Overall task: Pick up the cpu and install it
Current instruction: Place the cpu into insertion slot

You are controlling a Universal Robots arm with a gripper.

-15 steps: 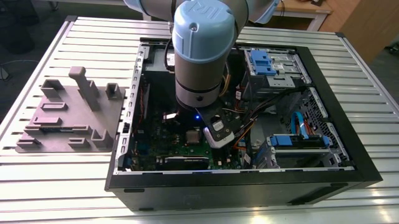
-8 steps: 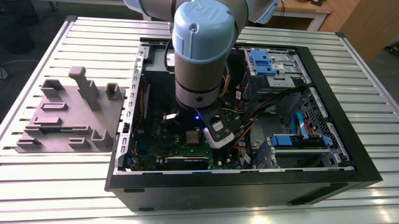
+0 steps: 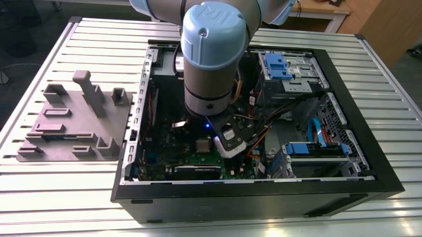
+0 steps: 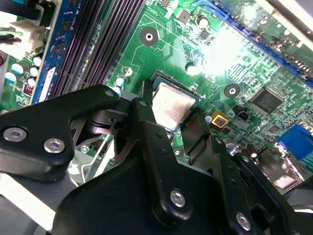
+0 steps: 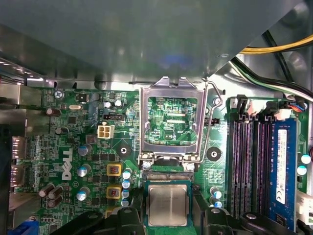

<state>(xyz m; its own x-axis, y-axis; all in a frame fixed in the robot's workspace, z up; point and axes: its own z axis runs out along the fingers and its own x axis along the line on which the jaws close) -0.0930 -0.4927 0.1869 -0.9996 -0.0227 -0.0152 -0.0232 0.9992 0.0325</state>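
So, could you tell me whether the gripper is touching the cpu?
Cannot tell. In the first wrist view the gripper sits close on two sides of the cpu, but neither contact nor gap shows plainly.

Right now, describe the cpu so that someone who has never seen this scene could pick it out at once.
Look inside the open black computer case at the green motherboard. Next to the flipped-open metal socket frame, the cpu lies flat. It is the only plain, dull silver square among green board, black memory slots and small capacitors.
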